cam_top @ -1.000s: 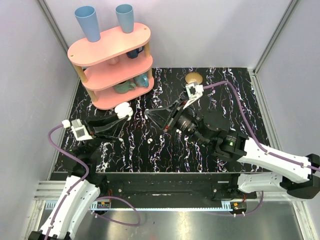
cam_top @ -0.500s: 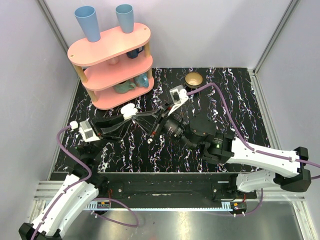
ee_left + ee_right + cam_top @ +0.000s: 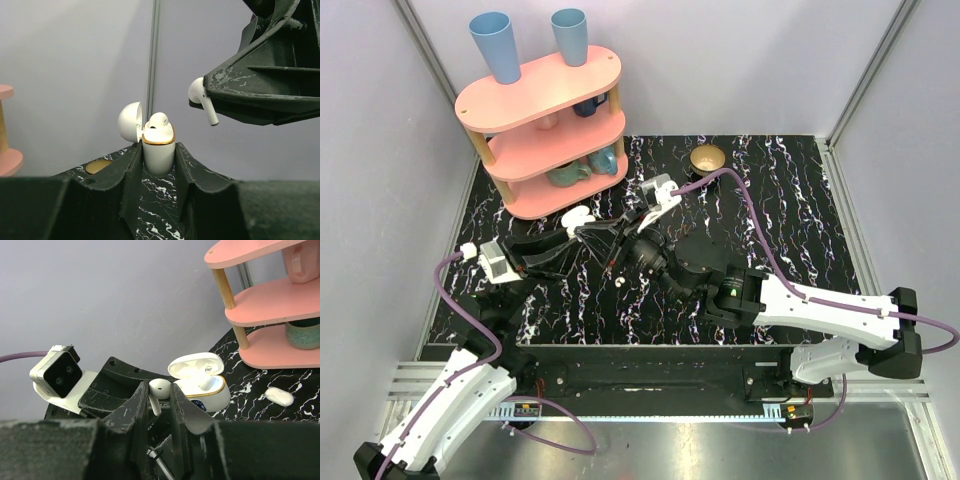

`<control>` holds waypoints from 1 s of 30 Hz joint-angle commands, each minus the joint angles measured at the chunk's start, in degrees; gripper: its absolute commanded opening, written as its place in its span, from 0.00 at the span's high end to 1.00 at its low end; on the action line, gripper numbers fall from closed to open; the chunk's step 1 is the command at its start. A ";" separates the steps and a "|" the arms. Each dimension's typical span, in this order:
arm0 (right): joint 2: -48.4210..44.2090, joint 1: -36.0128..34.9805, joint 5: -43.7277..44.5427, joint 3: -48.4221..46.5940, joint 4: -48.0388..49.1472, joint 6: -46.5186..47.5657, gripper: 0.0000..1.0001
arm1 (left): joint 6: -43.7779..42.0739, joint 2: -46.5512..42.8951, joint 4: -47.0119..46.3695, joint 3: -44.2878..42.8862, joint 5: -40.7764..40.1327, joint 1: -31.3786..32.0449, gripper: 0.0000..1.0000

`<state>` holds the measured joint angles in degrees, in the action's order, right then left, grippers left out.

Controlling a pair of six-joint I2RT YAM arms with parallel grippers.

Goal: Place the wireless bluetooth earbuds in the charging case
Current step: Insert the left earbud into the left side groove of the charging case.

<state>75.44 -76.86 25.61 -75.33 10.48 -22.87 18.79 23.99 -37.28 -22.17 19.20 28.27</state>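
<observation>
Left wrist view: left jaws clamp the charging case (image 3: 159,152) upright, lid open, a seated earbud (image 3: 159,120) inside. Right jaws pinch the second earbud (image 3: 200,94), stem down, just above and right. Best to line the stem over the free socket, then lower slowly.

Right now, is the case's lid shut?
No, the charging case has its lid swung open, with one earbud sitting in it.

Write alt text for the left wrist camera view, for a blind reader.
An open white charging case stands upright, clamped between the left jaws, one earbud seated inside. Above and to its right, the right jaws hold a second earbud, stem pointing down.
</observation>
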 commanded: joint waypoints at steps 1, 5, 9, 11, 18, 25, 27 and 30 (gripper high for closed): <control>-0.03 -0.48 3.48 -2.45 4.99 3.44 0.94 | -0.77 -0.17 -2.36 -2.87 -1.54 0.56 1.00; 0.67 -0.48 5.59 -2.63 5.08 4.68 0.94 | -0.94 0.09 -2.27 -2.79 -1.27 0.91 1.00; 1.29 -0.57 7.09 -2.63 5.95 6.17 0.93 | -1.21 0.44 -2.27 -3.14 -1.36 1.44 1.00; 1.46 -0.48 7.27 -2.54 6.57 7.05 0.93 | -1.21 0.71 -2.36 -3.31 -1.45 1.70 1.00; 2.34 -0.48 8.32 -3.15 7.45 8.55 0.93 | -1.21 1.06 -2.63 -3.31 -1.97 2.31 1.00; 3.31 -0.48 8.14 -3.60 7.89 9.07 0.93 | -1.12 1.76 -3.15 -3.67 -2.06 3.28 1.00; 3.84 -0.48 8.06 -3.68 7.89 9.16 0.93 | -1.29 1.76 -3.07 -3.67 -2.59 3.28 1.00; 4.36 -0.57 8.06 -3.95 7.80 9.25 0.93 | -1.38 1.76 -2.89 -3.84 -2.77 3.46 1.00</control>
<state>79.11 -76.90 32.40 -76.49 15.35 -14.74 18.28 25.58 -37.10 -23.27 18.02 31.42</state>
